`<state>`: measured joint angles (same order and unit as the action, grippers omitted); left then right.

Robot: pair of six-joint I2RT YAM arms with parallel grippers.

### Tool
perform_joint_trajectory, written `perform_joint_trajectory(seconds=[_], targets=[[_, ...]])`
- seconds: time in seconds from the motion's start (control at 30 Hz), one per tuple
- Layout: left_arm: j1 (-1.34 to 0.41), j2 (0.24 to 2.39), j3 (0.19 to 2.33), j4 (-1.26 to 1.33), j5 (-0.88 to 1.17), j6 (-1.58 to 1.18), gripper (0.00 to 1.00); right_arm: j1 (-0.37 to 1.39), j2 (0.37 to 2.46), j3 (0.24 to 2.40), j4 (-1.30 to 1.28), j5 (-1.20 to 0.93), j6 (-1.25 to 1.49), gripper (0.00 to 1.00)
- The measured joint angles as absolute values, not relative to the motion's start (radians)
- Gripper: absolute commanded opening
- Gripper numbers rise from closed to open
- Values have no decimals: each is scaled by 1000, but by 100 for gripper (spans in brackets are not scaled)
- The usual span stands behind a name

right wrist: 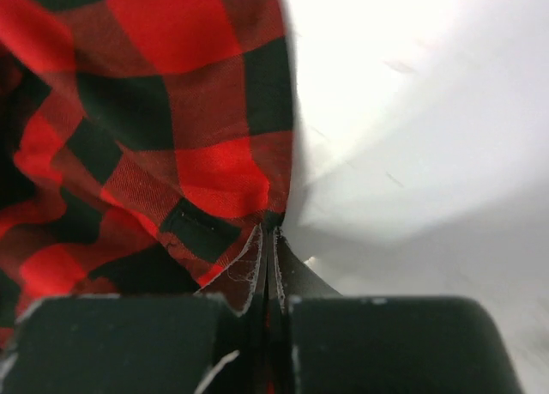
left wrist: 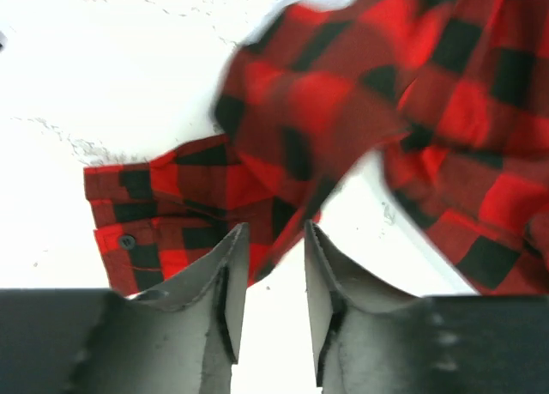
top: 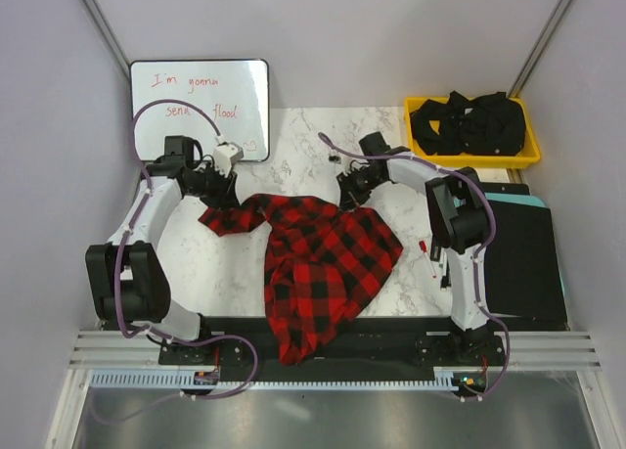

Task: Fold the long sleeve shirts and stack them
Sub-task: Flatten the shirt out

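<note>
Shirt lies crumpled mid-table, spread toward the right, w/ its lower part hanging over the near edge betw. the arm bases. One sleeve runs out to the left, its cuff on the marble w/ a button showing. Left gripper sits over that sleeve at the shirt's far-left end. In the wrist view its fingers stand apart w/ nothing betw. them and cloth just beyond the tips, so it's released. Right gripper is at the shirt's back edge, clenched on the cloth, w/ the edge pinched right at the tips and fabric draping to one side. Far left: whiteboard w/ red writing. Far right: yellow bin holding black clothes.
</note>
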<state>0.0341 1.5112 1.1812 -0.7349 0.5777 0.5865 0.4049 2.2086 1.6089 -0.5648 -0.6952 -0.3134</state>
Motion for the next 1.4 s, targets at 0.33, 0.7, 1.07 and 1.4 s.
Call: perform_joint_trajectory(seconds=[0.33, 0.7, 1.07, 1.4], targets=[[24, 1667, 1218, -595, 408, 445, 70, 309, 2180, 1600, -665, -630, -369, 0], [-27, 1832, 1185, -543, 115, 413, 69, 321, 2146, 1571, -721, -643, -393, 0], [-89, 1873, 1385, -653, 215, 394, 2, 321, 2146, 1574, -734, -657, -389, 0], [-734, 1464, 1677, -667, 633, 340, 75, 316, 2145, 1647, -721, -662, -344, 0]])
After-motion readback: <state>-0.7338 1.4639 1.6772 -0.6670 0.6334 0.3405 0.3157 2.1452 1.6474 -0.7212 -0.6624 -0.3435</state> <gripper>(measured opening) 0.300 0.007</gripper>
